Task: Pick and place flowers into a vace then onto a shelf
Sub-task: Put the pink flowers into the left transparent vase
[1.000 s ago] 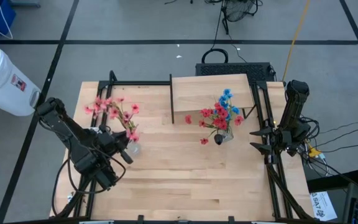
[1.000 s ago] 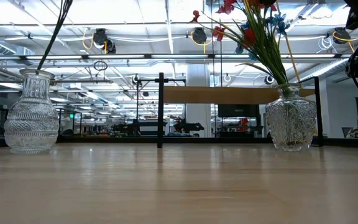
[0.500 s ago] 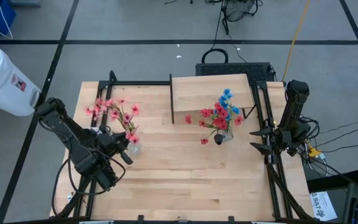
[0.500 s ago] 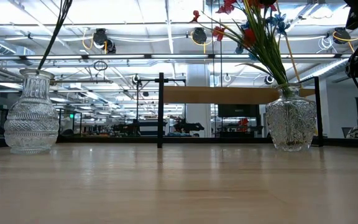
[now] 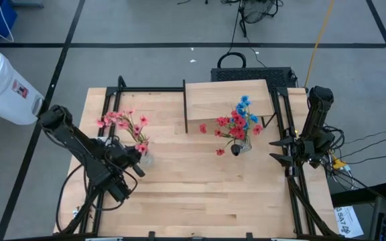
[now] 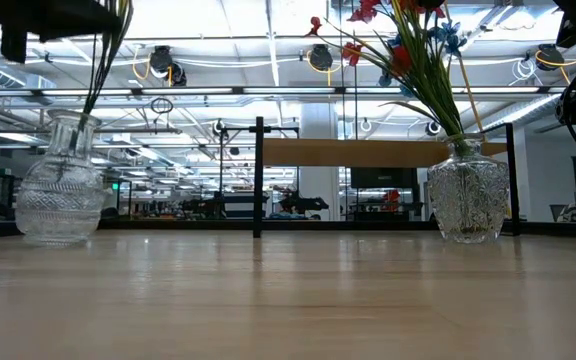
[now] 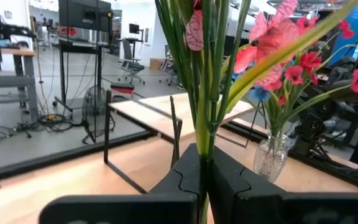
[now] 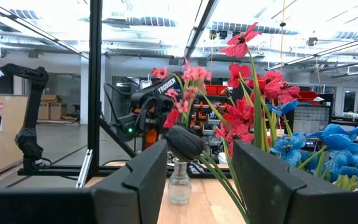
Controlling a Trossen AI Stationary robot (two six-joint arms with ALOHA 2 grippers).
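A clear glass vase point(image 6: 60, 190) stands at the table's left, leaning a little. A bunch of pink and red flowers point(image 5: 122, 123) on green stems goes into its neck point(image 6: 76, 128). My left gripper point(image 5: 137, 159) is shut on those stems just above the vase. A second glass vase point(image 6: 468, 200) with red and blue flowers point(image 5: 238, 122) stands on its base on the table, in front of the wooden shelf point(image 5: 213, 100). My right gripper point(image 5: 277, 150) waits open at the table's right, near that second vase and touching nothing. My left gripper pinches the bunched green stems point(image 7: 204, 134) between its two fingers, well below the blossoms. The fingers lie level, across the stems, coming from the table's left. The stems rise steeply above the fingers, and their lower ends stand in the vase's neck point(image 6: 78, 125).
Black frame rails point(image 5: 287, 120) run along the table's left, right and far edges. The shelf's black legs point(image 6: 259, 175) stand behind the vases. Bare wooden tabletop point(image 5: 206, 187) lies between and in front of the two vases.
My left gripper has come down with the flower bunch, staying shut, and now shows at the top of the low view. The stems have sunk deeper into the left vase. That vase has shifted slightly and now leans.
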